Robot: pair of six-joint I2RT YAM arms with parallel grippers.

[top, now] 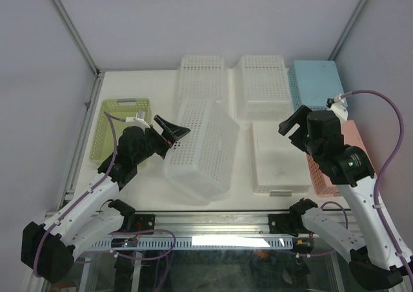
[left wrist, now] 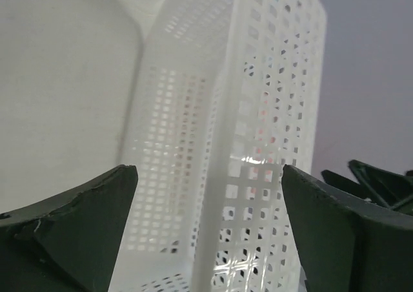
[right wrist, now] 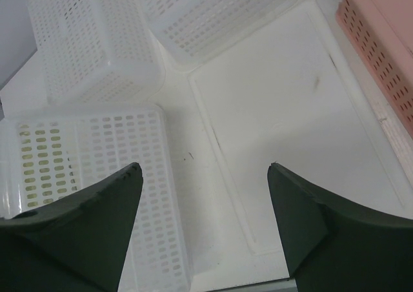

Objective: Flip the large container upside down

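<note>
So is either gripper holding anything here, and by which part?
Nothing is held. The left gripper gapes open before the large white perforated plastic container without clamping it; the right gripper hangs open and empty.

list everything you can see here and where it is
large container: 1, white, perforated, table centre, tipped up on one side
small perforated baskets: 2, white, back row, side by side
solid-bottomed basket: 1, white, right of the large container, bottom up
blue basket: 1, pale blue, back right, bottom up
pink basket: 1, pink, right edge, partly hidden by the right arm
green basket: 1, light green, left side, open side up
table: 1, white, under everything
left arm: 1, black and white, near left, jaws open facing a corner of the large container
right arm: 1, black and white, near right, jaws open above the solid-bottomed basket
</note>
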